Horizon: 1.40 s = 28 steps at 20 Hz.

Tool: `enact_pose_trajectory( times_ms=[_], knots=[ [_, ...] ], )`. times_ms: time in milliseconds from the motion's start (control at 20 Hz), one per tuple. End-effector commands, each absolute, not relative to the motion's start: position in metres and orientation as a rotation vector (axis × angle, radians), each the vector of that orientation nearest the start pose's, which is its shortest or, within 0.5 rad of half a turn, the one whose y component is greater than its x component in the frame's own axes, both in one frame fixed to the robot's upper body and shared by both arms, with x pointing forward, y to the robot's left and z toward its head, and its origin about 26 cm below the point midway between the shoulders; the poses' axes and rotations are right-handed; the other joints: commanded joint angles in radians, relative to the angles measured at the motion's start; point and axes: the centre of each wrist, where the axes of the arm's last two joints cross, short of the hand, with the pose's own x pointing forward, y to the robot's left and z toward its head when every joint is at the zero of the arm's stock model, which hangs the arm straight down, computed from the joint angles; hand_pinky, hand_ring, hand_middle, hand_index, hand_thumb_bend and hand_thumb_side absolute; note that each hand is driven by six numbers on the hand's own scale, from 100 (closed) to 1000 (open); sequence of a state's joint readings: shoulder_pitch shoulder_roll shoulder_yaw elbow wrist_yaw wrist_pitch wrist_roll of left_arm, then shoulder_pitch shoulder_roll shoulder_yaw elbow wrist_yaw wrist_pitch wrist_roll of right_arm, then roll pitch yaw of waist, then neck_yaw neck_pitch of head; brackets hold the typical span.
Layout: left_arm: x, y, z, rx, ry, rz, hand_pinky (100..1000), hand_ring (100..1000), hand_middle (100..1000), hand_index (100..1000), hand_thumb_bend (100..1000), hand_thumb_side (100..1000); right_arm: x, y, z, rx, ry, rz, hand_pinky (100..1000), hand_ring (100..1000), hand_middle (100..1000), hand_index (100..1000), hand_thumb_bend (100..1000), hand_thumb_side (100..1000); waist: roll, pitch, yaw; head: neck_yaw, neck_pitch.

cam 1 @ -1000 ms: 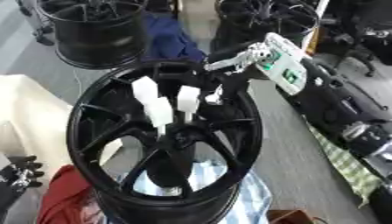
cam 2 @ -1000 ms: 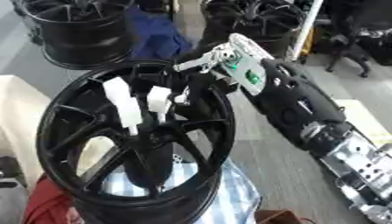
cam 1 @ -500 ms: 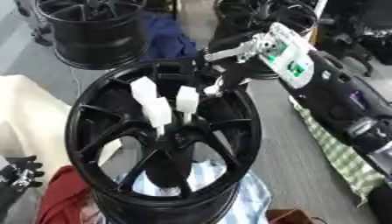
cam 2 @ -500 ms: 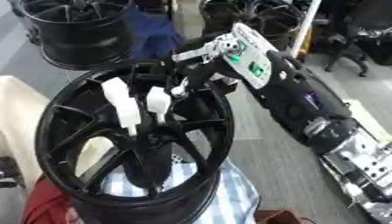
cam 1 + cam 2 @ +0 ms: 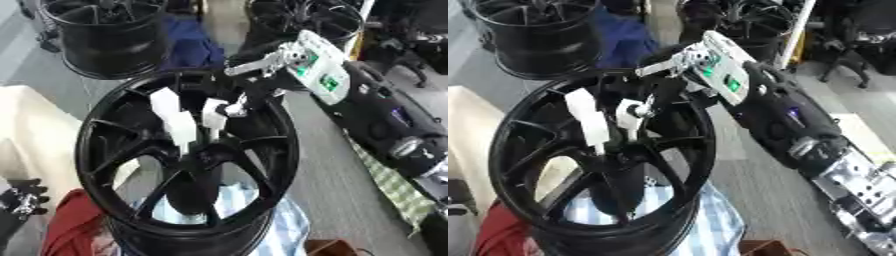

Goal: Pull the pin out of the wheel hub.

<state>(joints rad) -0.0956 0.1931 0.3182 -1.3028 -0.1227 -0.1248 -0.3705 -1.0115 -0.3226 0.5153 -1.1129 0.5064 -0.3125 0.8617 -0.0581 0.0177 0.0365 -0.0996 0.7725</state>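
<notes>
Pin (image 5: 213, 112) (white) stands in wheel hub, right robot hand (image 5: 254, 92) at it.

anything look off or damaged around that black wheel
Nothing looks damaged. The black spoked wheel hub stands tilted on blue-and-white checked cloth, with three white pins sticking up from its centre. The right hand reaches in beside them; its grip is unclear. The left hand idles at the lower left.

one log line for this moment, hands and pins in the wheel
right hand reaching to one white pin | grip: cannot tell | two other white pins upright in hub of black spoked wheel | left hand idle, lower left
</notes>
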Motion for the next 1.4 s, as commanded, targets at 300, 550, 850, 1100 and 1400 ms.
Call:
enact_pose_trajectory(
  times_ms=[300, 550, 850, 1100, 1400],
  knots=[
    [0.285, 0.376, -0.025, 0.151, -1.498, -0.286, 653, 710, 690, 838, 100, 532, 0.455, -0.137, 0.202, -0.18, -1.28, 2.275, 756, 827, 831, 973, 149, 629, 0.004, -0.013, 0.003, -0.002, -0.002],
    [0.285, 0.376, -0.024, 0.152, -1.499, -0.287, 653, 710, 690, 838, 100, 532, 0.455, -0.142, 0.2, -0.187, -1.267, 2.27, 717, 783, 784, 966, 142, 615, 0.004, -0.012, 0.003, -0.001, -0.002],
    [0.285, 0.376, -0.024, 0.154, -1.499, -0.285, 653, 710, 690, 838, 100, 531, 0.454, -0.142, 0.2, -0.186, -1.272, 2.273, 620, 654, 646, 944, 126, 581, 0.004, -0.012, 0.001, -0.001, -0.002],
    [0.285, 0.377, -0.024, 0.155, -1.499, -0.285, 653, 711, 690, 838, 100, 532, 0.452, -0.14, 0.206, -0.187, -1.3, 2.277, 544, 558, 534, 897, 100, 509, 0.004, -0.012, 0.0, -0.001, -0.002],
    [0.285, 0.376, -0.024, 0.154, -1.5, -0.285, 653, 711, 690, 838, 100, 533, 0.448, -0.135, 0.214, -0.178, -1.348, 2.275, 438, 466, 437, 825, 100, 410, 0.004, -0.012, 0.001, -0.001, -0.002]
  ],
)
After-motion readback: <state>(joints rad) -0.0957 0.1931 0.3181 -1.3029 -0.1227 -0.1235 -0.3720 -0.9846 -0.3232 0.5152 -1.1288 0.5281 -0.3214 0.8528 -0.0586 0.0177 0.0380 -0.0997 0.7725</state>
